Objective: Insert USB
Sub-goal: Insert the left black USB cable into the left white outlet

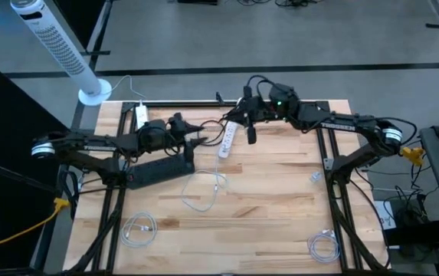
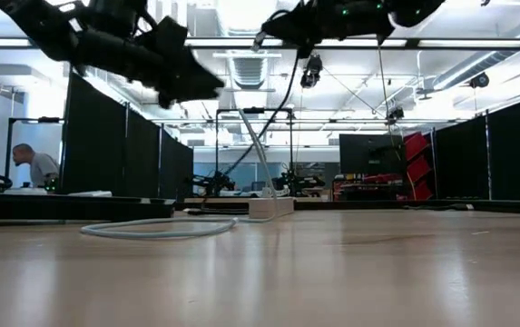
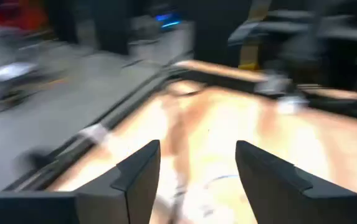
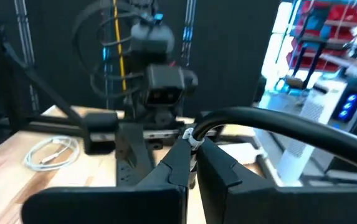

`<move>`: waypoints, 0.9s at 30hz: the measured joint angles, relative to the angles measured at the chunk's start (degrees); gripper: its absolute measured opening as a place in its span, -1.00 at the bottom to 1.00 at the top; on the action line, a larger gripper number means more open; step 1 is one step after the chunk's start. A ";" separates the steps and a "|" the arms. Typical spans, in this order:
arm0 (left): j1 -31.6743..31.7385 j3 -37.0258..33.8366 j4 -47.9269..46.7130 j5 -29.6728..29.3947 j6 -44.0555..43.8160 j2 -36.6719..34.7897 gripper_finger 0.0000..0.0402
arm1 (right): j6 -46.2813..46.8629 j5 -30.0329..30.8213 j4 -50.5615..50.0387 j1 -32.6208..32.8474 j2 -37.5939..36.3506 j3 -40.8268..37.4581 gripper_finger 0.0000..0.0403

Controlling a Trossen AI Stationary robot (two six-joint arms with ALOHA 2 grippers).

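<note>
My right gripper (image 1: 244,116) hangs above the table's far middle, shut on a black cable (image 4: 271,124). The cable's dark plug end (image 1: 251,135) dangles below the gripper (image 2: 311,71). Just under it a white power strip (image 1: 227,141) lies flat on the wood, and its white cord (image 1: 204,192) loops toward the near side. My left gripper (image 1: 199,139) is open and holds nothing. It is raised above the table, left of the white strip. In the left wrist view its fingers (image 3: 142,174) stand apart over the blurred tabletop. My right gripper pinches the black cable between its two fingers, at a spot with a white band (image 4: 190,134). From the fingertips the cable arcs away, clear of the table. The plug end (image 2: 311,71) hangs below the gripper in the air.
A black power strip (image 1: 158,170) lies under the left arm. Another white strip (image 1: 141,115) sits at the far left corner. Coiled white cables lie at the near left (image 1: 139,228) and near right (image 1: 322,245). A white tower fan (image 1: 58,47) stands beyond the far left corner.
</note>
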 joint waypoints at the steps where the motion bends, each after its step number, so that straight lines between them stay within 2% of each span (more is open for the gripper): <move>1: 0.02 0.02 -3.18 -4.25 -2.11 -1.19 0.00 | -0.40 -1.21 -0.38 -0.56 -0.40 0.00 -0.99; 3: 0.66 0.02 -10.18 -11.69 -6.84 -2.76 0.01 | -0.56 -4.85 -0.43 -1.51 -0.75 -0.08 -0.99; 5: 2.22 -0.04 -16.59 -15.12 -11.05 -4.19 -0.01 | -0.62 -8.36 0.14 -2.67 -0.94 -0.10 -0.99; 10: 8.01 -0.04 -27.09 -14.89 -16.18 -4.41 -0.15 | -4.54 -7.98 0.50 -6.22 -0.10 -0.10 -0.99; 16: 14.22 -0.04 -31.92 -14.93 -16.40 -3.08 -0.33 | -4.94 -8.00 -1.32 -8.55 3.41 -0.12 -1.00; 22: 14.50 -0.04 -30.21 -10.65 -6.62 -3.13 -0.46 | -5.84 -1.75 -11.14 -7.28 6.40 -0.41 -1.00; 27: 17.14 -0.01 -31.71 -13.63 -9.63 -3.57 -0.49 | -9.22 7.20 -13.88 -5.02 6.43 -1.08 -1.00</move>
